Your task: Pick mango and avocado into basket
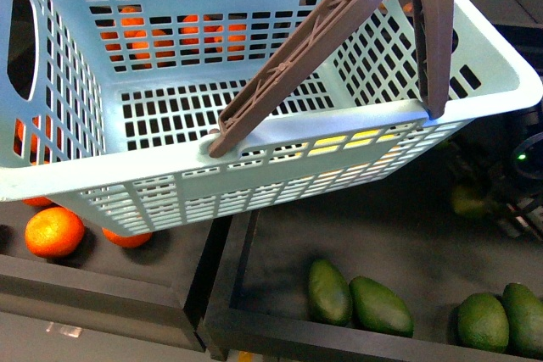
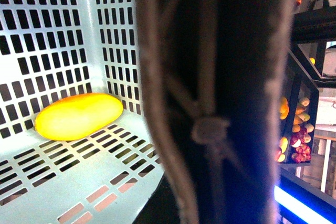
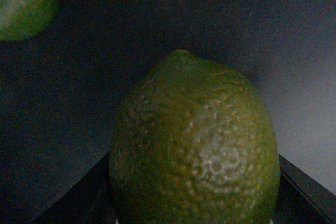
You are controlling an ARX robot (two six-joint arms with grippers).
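Observation:
The turquoise basket hangs tilted across the top of the front view, its two brown handles running up out of frame. In the left wrist view one handle fills the middle; my left gripper is shut on it, and its fingers show at the bottom. A yellow mango lies on the basket's slotted floor and shows as yellow through the slots. My right gripper is shut on a bumpy dark green avocado, which fills its view over a dark tray floor.
Several loose avocados lie in a black tray below the basket, and another avocado lies near the held one. Oranges sit in the compartment to the left and behind the basket. Fruit shelves stand beyond the handle.

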